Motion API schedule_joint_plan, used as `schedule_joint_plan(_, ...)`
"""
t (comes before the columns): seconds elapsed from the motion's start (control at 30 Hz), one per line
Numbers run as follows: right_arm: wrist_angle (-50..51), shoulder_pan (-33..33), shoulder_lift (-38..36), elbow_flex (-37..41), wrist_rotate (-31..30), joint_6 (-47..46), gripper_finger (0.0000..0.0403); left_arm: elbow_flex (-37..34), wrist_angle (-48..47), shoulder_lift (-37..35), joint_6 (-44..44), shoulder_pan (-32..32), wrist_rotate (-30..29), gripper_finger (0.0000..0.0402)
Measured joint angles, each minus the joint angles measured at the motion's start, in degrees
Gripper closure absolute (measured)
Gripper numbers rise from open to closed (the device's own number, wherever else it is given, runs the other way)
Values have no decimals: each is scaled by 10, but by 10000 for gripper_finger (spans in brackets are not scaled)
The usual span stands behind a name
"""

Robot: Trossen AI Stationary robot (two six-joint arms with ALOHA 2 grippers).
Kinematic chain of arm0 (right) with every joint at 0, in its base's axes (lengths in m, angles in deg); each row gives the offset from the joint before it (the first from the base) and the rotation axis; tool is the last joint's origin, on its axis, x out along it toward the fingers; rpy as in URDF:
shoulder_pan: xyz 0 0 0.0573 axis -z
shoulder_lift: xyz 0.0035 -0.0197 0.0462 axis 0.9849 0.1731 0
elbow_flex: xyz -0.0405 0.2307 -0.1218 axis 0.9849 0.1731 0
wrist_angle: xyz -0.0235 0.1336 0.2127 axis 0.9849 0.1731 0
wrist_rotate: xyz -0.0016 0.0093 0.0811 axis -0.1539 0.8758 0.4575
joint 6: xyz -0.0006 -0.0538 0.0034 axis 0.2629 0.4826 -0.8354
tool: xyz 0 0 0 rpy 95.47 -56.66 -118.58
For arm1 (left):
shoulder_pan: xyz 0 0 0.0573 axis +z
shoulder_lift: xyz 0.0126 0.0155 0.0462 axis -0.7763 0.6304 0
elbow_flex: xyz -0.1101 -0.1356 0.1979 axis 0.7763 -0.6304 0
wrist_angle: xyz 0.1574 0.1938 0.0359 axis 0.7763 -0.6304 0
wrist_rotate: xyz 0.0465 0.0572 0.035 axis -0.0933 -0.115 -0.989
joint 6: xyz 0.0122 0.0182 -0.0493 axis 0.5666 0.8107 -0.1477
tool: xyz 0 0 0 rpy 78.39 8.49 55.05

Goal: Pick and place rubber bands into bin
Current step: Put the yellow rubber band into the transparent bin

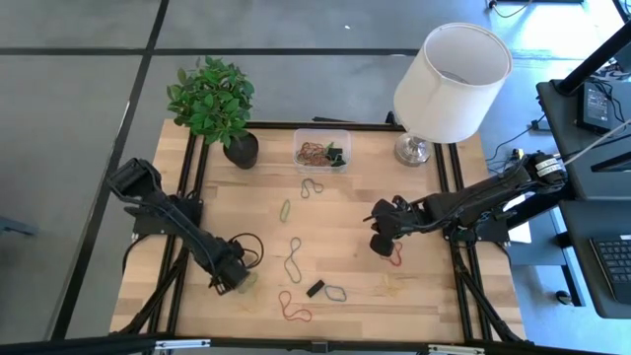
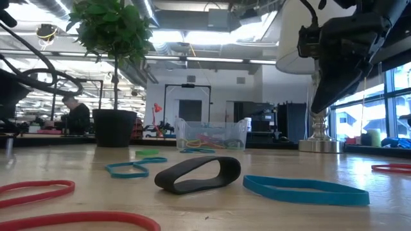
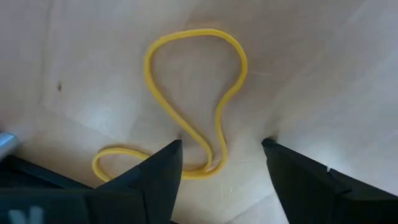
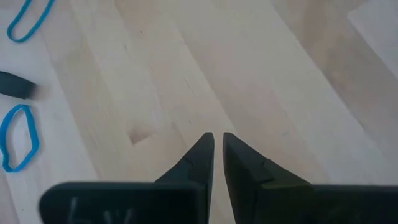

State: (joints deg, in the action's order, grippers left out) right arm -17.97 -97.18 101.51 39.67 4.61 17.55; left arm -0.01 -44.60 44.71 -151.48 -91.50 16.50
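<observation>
So the left gripper [image 1: 235, 279] is down at the near-left part of the table [image 1: 434, 306], fingers spread wide apart with nothing between them. Its wrist view shows why: a yellow rubber band [image 3: 193, 102] lies flat on the wood right in front of the fingertips [image 3: 171, 155], its lower tail running into the gap between them. Looks like it's lined up to pinch that thin strand, jaws straddling it. The band is a pinched, wavy loop, with its long axis running roughly away from the fingers and a small extra loop curling off to one side.

A bit farther in, loose rubber bands are scattered over the middle of the table: a red one [image 1: 293, 310] near the front edge, a short black one [image 1: 315, 289] with a blue one [image 1: 336, 293] just beside it, a teal figure-eight [image 1: 294, 258] pointing front-to-back, and a green one [image 1: 286, 209] farther up.

The right gripper [image 1: 381, 244] hovers mid-right, fingers nearly pinched together and holding nothing as far as its wrist view shows. Probably just waiting.

At the far edge, the bin [image 1: 321, 149] sits between the plant pot [image 1: 242, 150] and the lamp [image 1: 451, 84], with a tangle of bands already inside.
</observation>
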Motion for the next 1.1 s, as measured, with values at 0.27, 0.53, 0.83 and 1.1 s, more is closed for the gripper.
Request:
schedule_joint_plan(0.27,-13,-13,0,0,0,-4,363,-2,19,0,-7,9,8,345)
schedule_joint_plan(0.53,-26,-40,0,0,0,-4,363,32,-21,6,-27,29,-24,398)
schedule_joint_plan(0.83,-34,-61,0,0,0,-2,363,164,-39,3,20,52,-269,399)
schedule_joint_plan(1.1,-26,-92,0,0,-14,3,363,256,-13,2,152,154,-343,399)
